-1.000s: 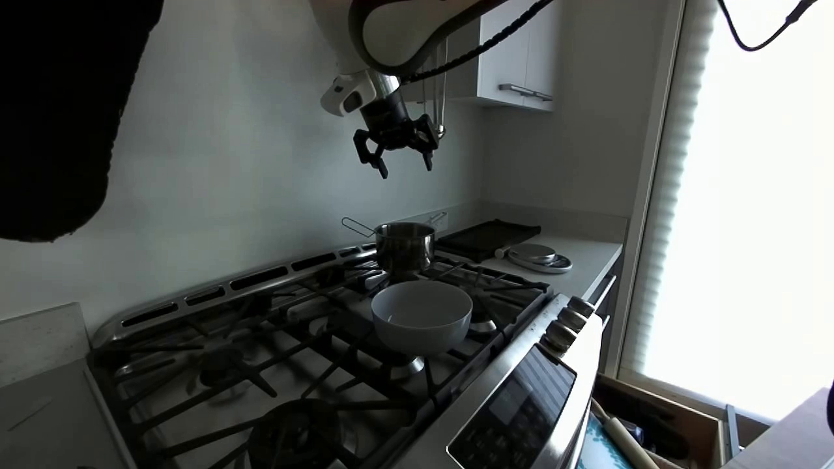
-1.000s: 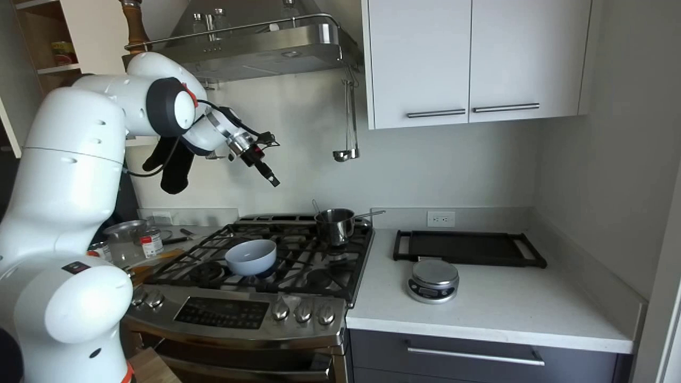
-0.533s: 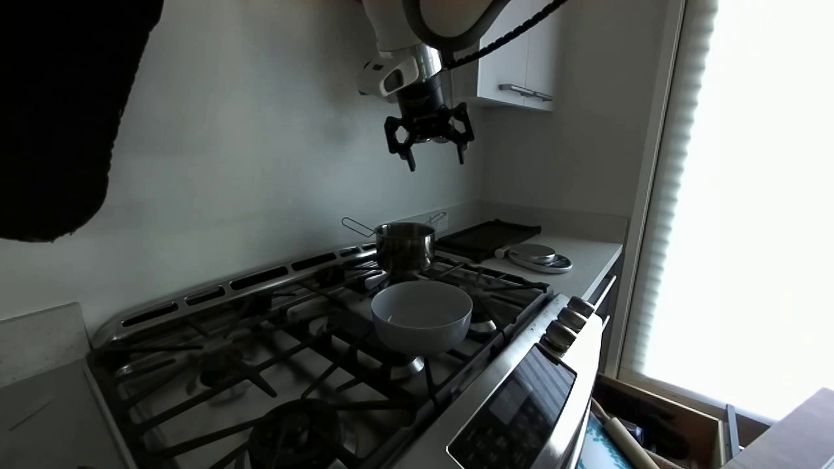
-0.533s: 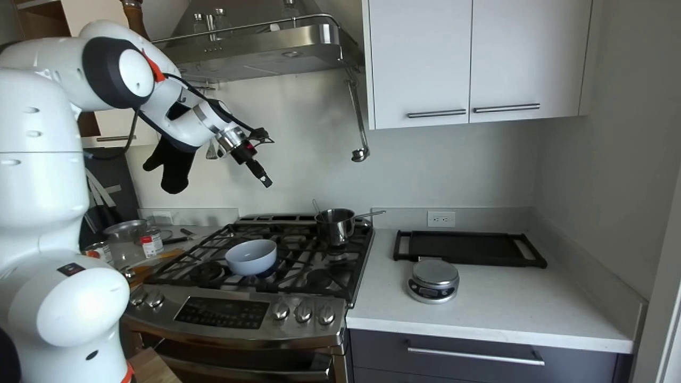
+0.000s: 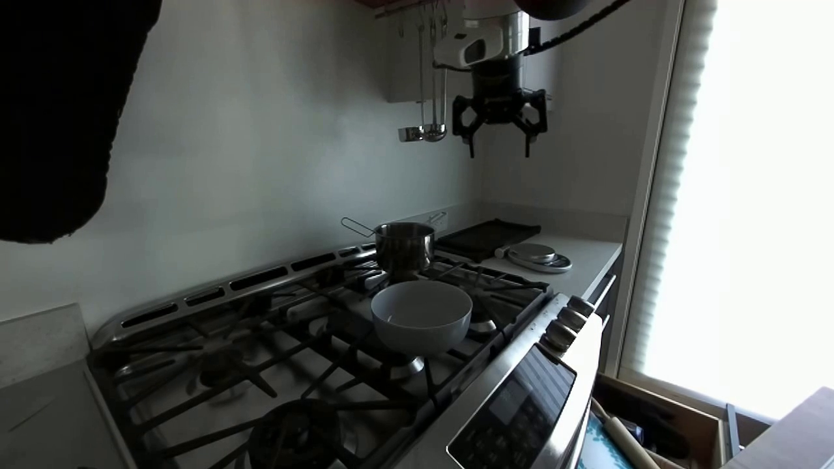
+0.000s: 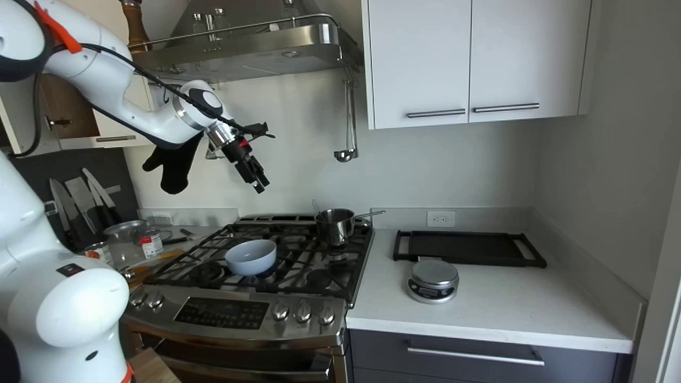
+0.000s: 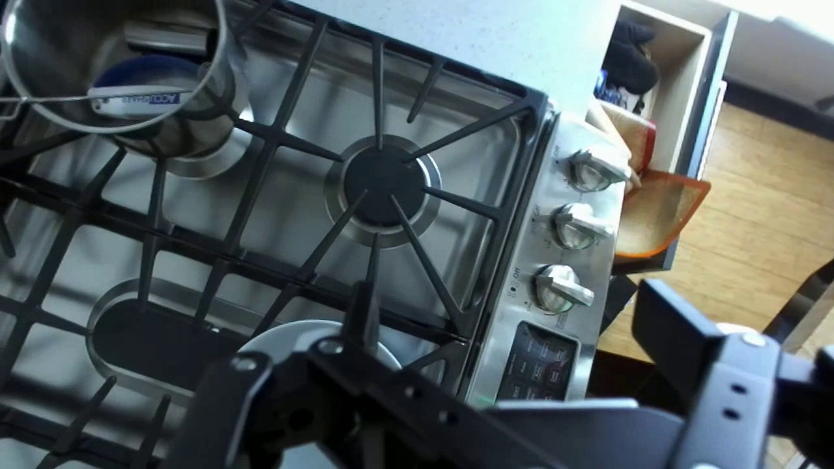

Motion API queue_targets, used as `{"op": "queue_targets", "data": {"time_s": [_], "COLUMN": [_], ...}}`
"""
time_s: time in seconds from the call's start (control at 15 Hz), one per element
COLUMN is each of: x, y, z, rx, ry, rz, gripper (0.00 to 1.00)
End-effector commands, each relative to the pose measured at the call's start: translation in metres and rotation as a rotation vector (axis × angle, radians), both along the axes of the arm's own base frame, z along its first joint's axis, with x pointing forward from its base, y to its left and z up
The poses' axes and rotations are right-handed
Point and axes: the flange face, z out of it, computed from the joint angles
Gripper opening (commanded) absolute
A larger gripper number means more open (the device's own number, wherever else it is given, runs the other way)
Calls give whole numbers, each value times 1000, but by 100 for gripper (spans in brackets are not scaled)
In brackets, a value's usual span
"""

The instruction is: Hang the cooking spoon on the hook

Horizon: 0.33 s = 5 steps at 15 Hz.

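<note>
Long-handled steel spoons, ladle-like (image 5: 434,133), hang nearly upright from the rail (image 5: 399,8) under the range hood in an exterior view. They also hang beside the wall cabinet in an exterior view (image 6: 347,154). Which one is the cooking spoon I cannot tell. The hooks are too small to make out clearly. My gripper (image 5: 500,153) is open and empty, high above the stove, to the right of the spoons in that view. It also shows in an exterior view (image 6: 260,185), well left of them. In the wrist view its open fingers (image 7: 521,309) frame the stove's front edge.
A steel pot (image 5: 405,247) and a white bowl (image 5: 422,316) stand on the stove grates. A range hood (image 6: 255,50) and a wall cabinet (image 6: 420,58) bound the space above. A black oven mitt (image 6: 175,165) hangs by the wall. A drawer (image 7: 684,85) stands open.
My gripper has moved rightward in an exterior view, away from the wall and the spoons, still open. The hanging spoons swung aside half a second ago and are nearly vertical now.
</note>
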Motion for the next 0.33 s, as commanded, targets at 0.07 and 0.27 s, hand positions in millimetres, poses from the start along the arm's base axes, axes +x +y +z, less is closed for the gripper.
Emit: {"op": "queue_targets", "data": {"time_s": [0.07,0.27], "x": [-12,-22], "y": [-31,-47], "z": [2,3], "rx": [71,100], "ry": [-13,-27], "rz": [-70,-96], "gripper": [100,100]}}
